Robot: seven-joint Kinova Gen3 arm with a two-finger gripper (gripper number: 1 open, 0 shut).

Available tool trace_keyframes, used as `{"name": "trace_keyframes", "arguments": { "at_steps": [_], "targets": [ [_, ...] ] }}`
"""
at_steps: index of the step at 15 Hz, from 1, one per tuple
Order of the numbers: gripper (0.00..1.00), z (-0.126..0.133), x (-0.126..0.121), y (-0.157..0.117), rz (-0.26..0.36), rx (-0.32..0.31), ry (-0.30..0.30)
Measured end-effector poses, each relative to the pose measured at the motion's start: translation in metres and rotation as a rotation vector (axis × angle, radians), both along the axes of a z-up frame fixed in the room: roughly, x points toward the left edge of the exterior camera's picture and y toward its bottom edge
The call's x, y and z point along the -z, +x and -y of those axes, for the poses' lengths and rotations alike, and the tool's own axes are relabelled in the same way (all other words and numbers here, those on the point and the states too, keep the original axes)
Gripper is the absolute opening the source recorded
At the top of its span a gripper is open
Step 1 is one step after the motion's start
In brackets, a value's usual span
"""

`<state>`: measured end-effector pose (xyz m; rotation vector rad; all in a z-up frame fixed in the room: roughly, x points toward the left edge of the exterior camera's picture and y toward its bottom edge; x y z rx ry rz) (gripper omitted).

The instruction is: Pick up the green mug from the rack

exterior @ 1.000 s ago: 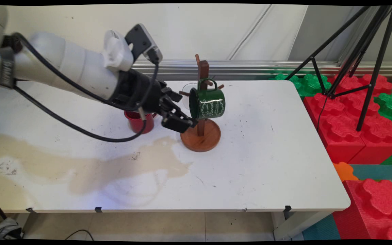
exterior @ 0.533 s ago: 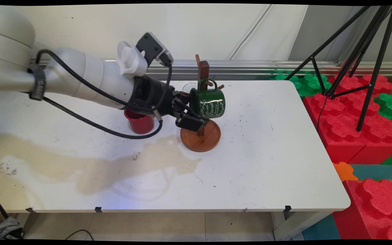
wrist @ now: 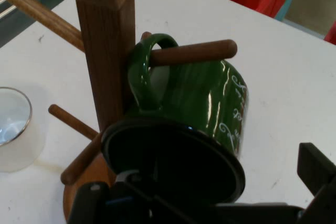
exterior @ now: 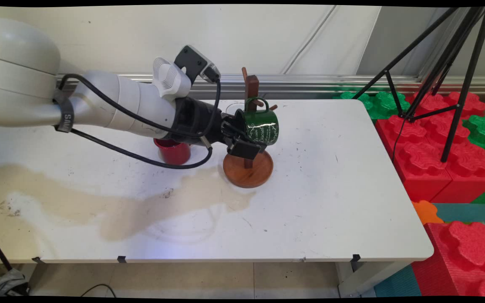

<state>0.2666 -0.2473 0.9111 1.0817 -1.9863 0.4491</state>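
Gripper spread open at the mouth of a green mug, which hangs by its handle on a wooden mug tree – main view. A red cup stands just behind the arm on the white table, near a tan shadow.

Hand view: the gripper faces the mug – its handle looped over a peg, the right finger clear of its side. A glass stands beyond the tree's post.
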Motion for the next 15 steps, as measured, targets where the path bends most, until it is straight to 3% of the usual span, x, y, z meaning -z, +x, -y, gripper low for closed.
{"name": "trace_keyframes", "arguments": {
  "at_steps": [8,9,15],
  "targets": [
    [1.0,-0.0003,0.0041,-0.0029,-0.033,-0.026,-0.005],
    [0.0,-0.0005,0.0042,-0.0031,-0.036,-0.028,-0.006],
    [0.0,-0.0023,0.0036,-0.0036,-0.05,-0.037,-0.011]
  ]
}}
